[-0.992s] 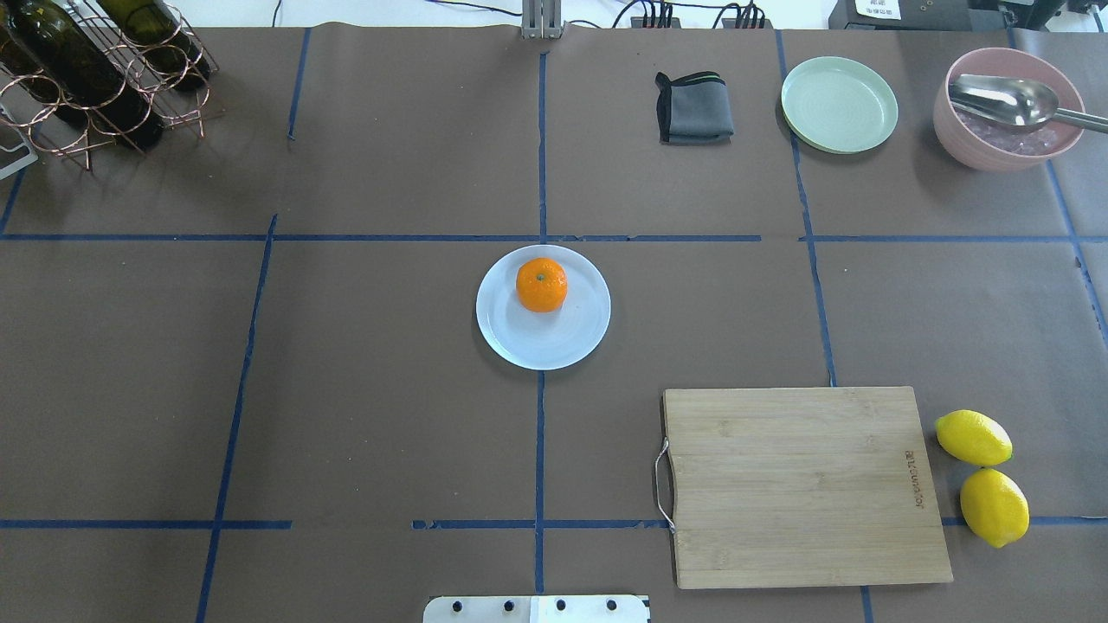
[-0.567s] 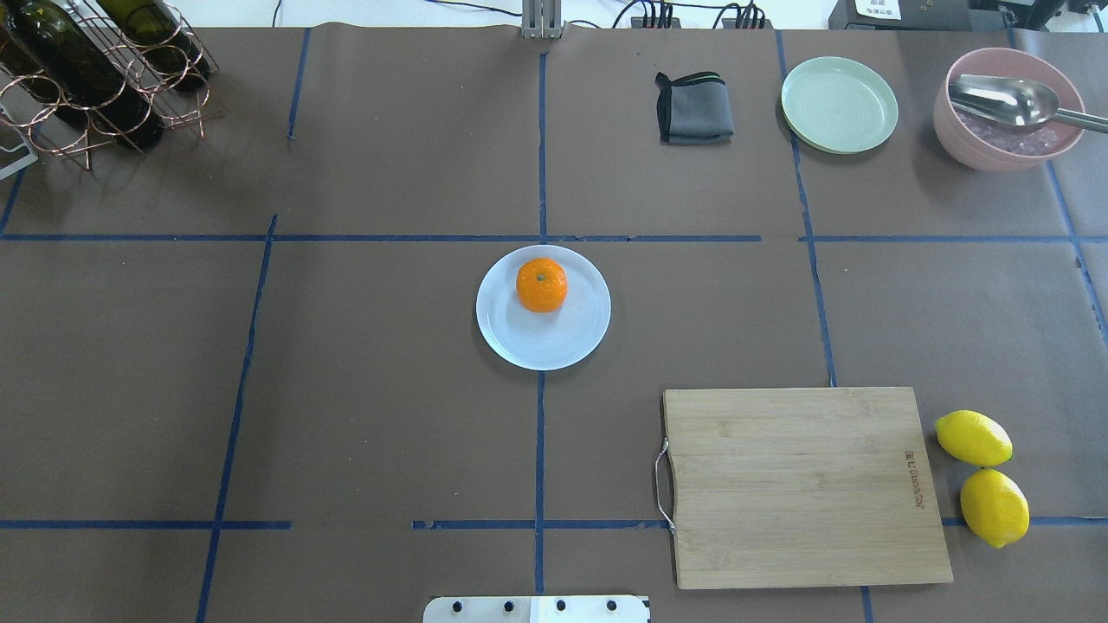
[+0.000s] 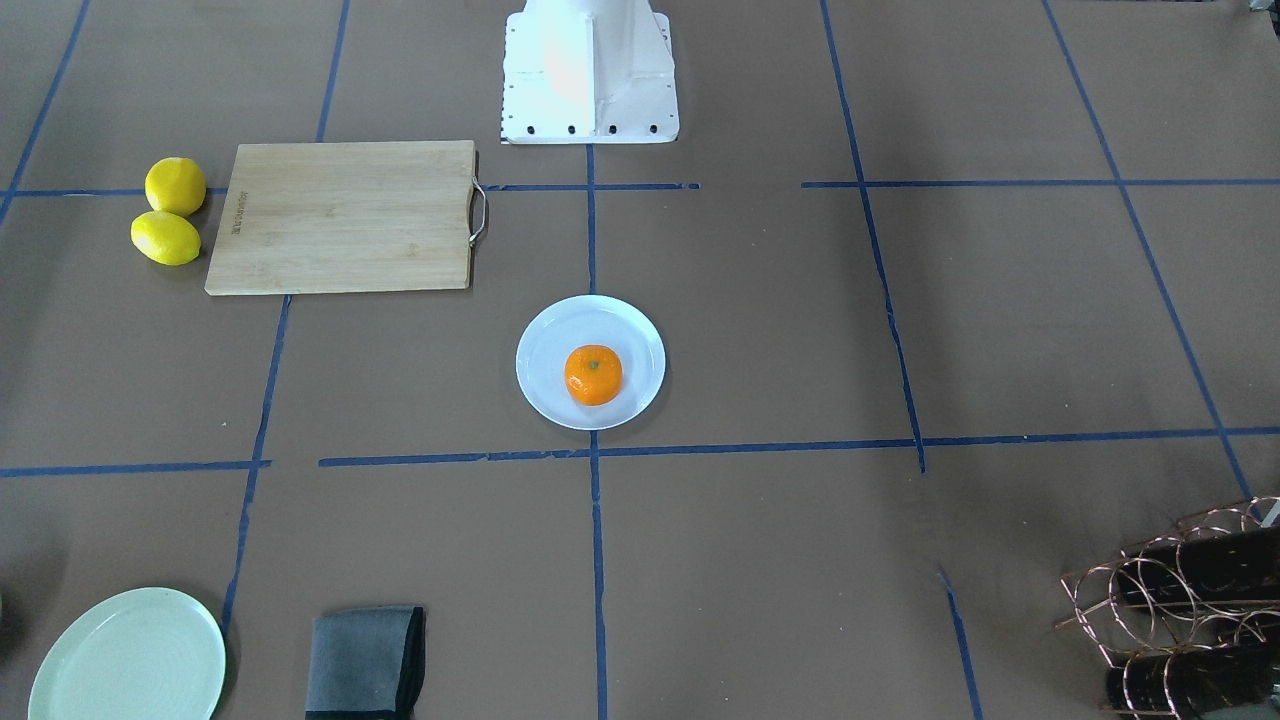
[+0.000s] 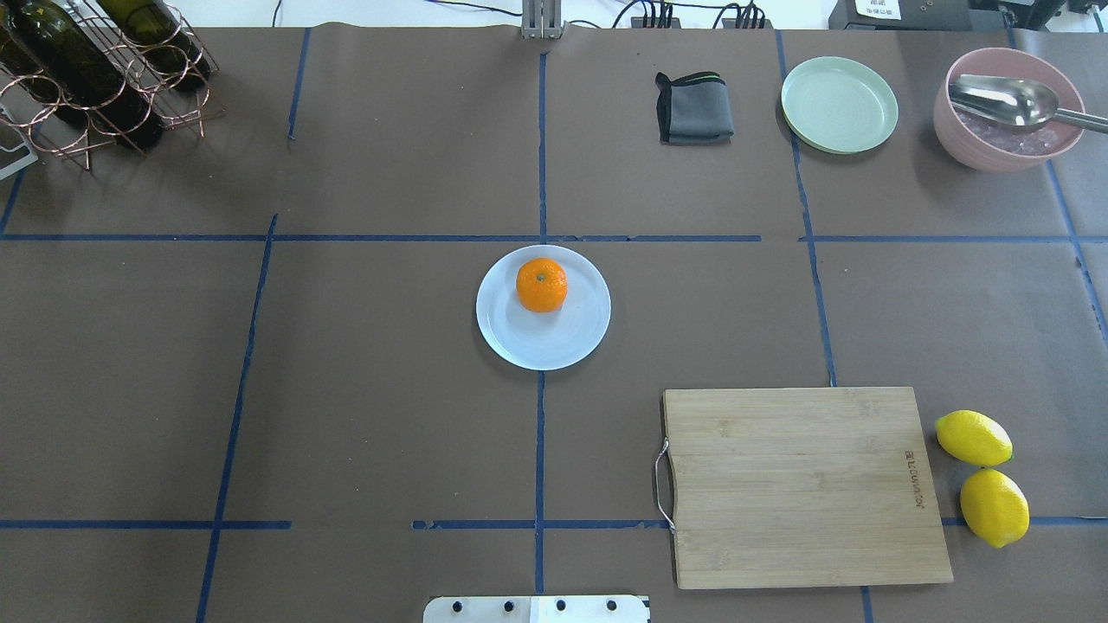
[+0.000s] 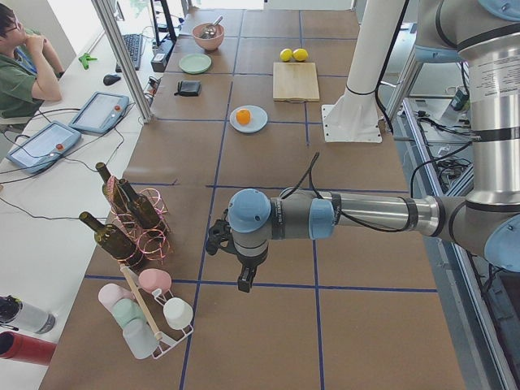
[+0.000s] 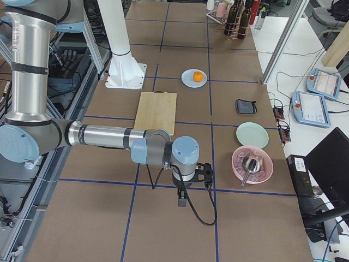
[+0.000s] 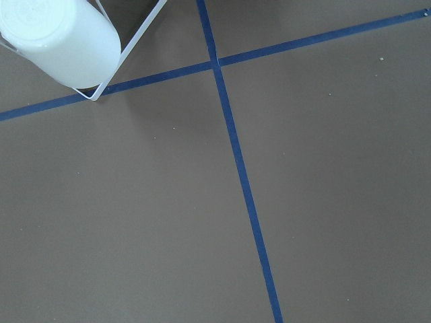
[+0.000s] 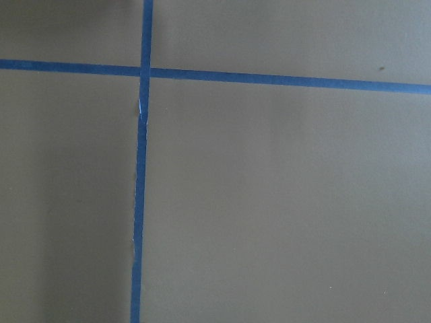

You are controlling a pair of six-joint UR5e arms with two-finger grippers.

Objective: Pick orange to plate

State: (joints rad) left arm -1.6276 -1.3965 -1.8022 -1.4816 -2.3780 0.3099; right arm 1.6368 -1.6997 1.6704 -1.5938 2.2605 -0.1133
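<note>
The orange (image 4: 542, 285) rests on the pale bluish-white plate (image 4: 554, 344) at the table's middle, toward the plate's far side; the front view shows the same orange (image 3: 593, 375) and plate (image 3: 545, 350). No arm reaches into the overhead or front views. My left gripper (image 5: 218, 238) hovers well above bare table beside the bottle rack, far from the plate. My right gripper (image 6: 181, 189) hangs over bare table near the pink bowl. I cannot tell whether either is open or shut. Both wrist views show brown paper and blue tape, the left one also a white cup.
A wooden cutting board (image 4: 805, 484) lies front right with two lemons (image 4: 973, 437) beside it. At the back right are a green plate (image 4: 839, 104), a pink bowl (image 4: 961, 143) with a spoon and a folded grey cloth (image 4: 694, 108). A wine rack (image 4: 95, 78) stands back left.
</note>
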